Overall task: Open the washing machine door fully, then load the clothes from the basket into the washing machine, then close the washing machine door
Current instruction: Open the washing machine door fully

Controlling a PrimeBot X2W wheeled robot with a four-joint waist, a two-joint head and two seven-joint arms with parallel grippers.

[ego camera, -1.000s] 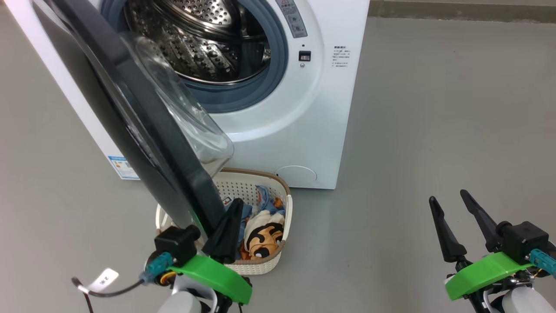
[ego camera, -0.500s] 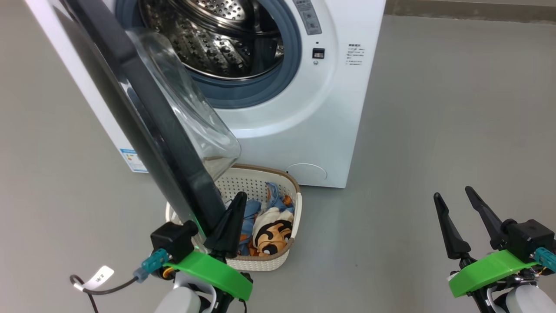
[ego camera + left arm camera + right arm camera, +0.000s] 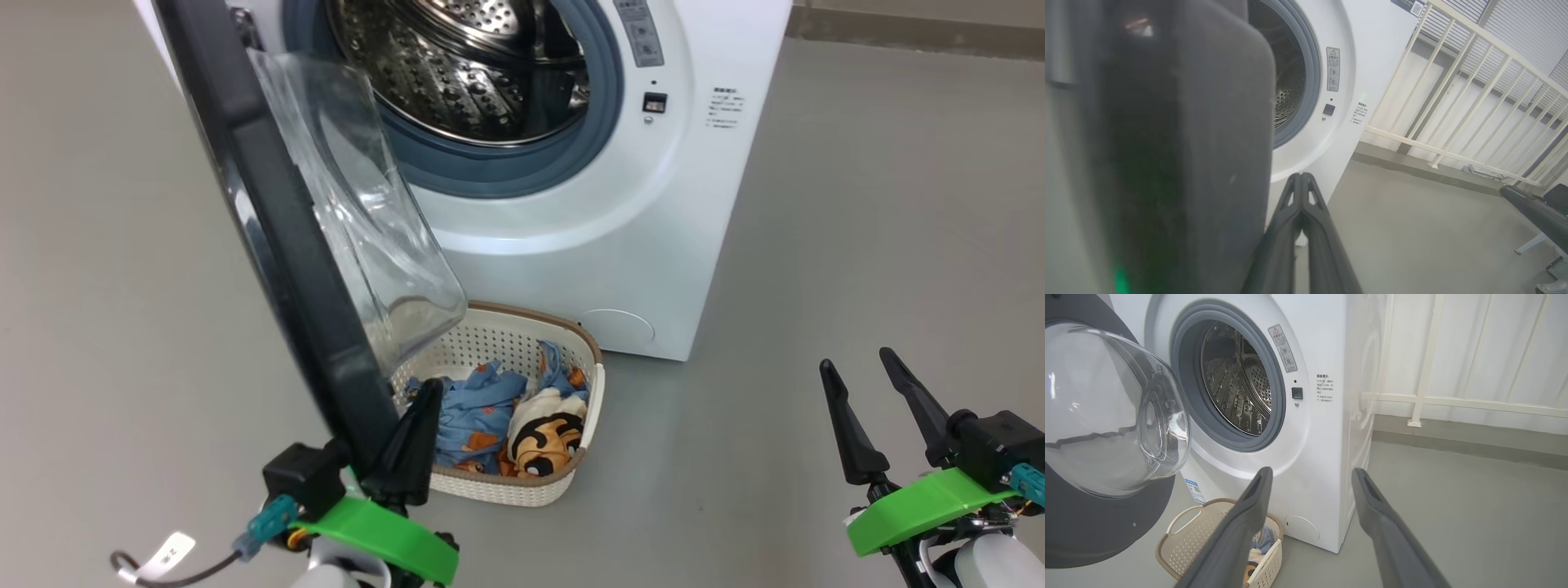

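Head view: your left gripper [image 3: 429, 389] jaws pinched together, empty, just beside the washing machine door [image 3: 273, 204] | right gripper [image 3: 856, 361] jaws spread wide, empty.

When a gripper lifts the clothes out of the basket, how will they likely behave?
The clothes lie crumpled and folded over each other, so they are probably floppy and would drape from a pinch. They look thin and small, so likely light. Since they are tangled together in the basket, one may drag another up with it.
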